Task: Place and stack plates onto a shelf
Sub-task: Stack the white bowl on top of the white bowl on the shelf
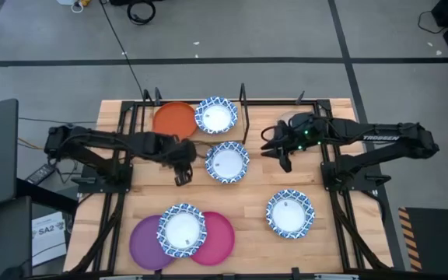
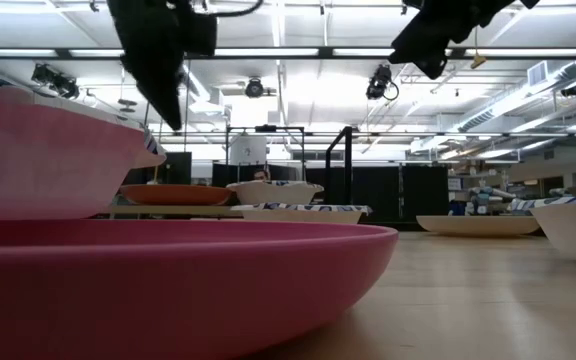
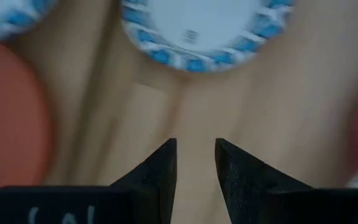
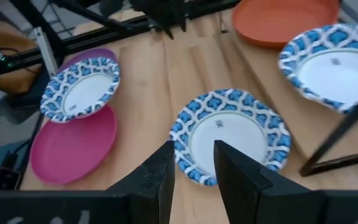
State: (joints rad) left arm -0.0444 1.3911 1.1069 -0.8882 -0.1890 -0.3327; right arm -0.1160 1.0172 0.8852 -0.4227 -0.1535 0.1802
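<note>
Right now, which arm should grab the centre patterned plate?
Either could; I'd lean right. The right gripper is empty, slightly open and lined up on the plate. The left gripper hovers beside it, off its rim.

purple plate (image 1: 141, 243) half hidden, beige plate (image 1: 292, 120) under right arm

Both claws, left (image 1: 182, 176) and right (image 1: 284, 162), flanked the central patterned plate (image 1: 227, 162) on the counter (image 1: 247, 204), just beside the shelf (image 1: 185, 103)
</note>
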